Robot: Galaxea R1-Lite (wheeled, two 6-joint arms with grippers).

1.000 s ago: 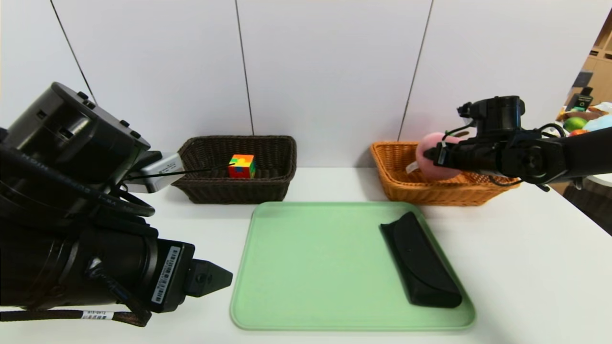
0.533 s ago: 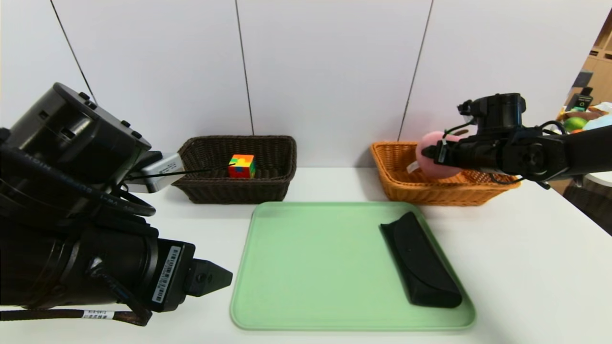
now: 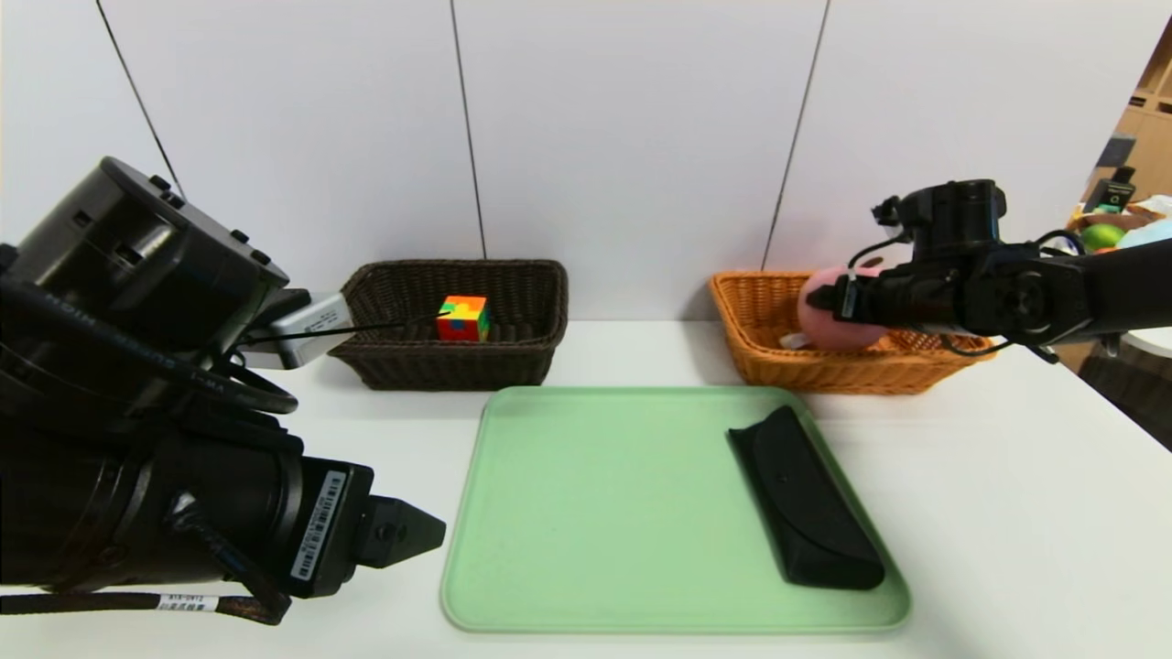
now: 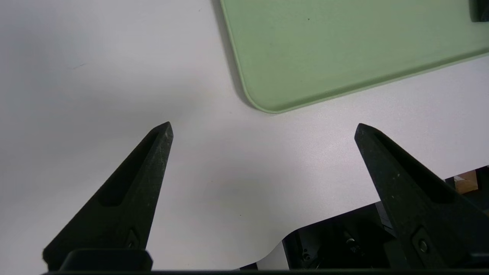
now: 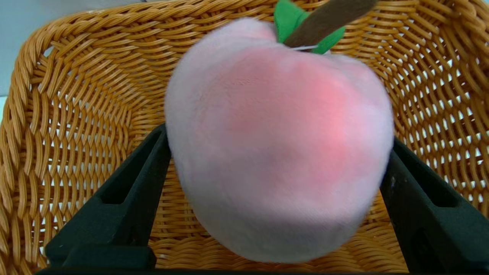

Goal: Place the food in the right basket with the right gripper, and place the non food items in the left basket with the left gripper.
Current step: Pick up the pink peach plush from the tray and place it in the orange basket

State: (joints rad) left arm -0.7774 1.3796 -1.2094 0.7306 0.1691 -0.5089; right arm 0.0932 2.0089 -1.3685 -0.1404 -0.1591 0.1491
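Observation:
A pink plush peach with a green leaf sits low in the orange right basket. My right gripper hovers over that basket, open, one finger on each side of the peach. A black glasses case lies on the right side of the green tray. A colourful cube rests in the dark brown left basket. My left gripper hangs open and empty over the white table by the tray's front left corner.
Both baskets stand against the white back wall, with the tray in front between them. The table's front edge lies just beneath my left gripper. Shelves with other items stand beyond the table at the far right.
My right gripper has spread its fingers and the peach has dropped lower into the orange basket. The left arm has not moved.

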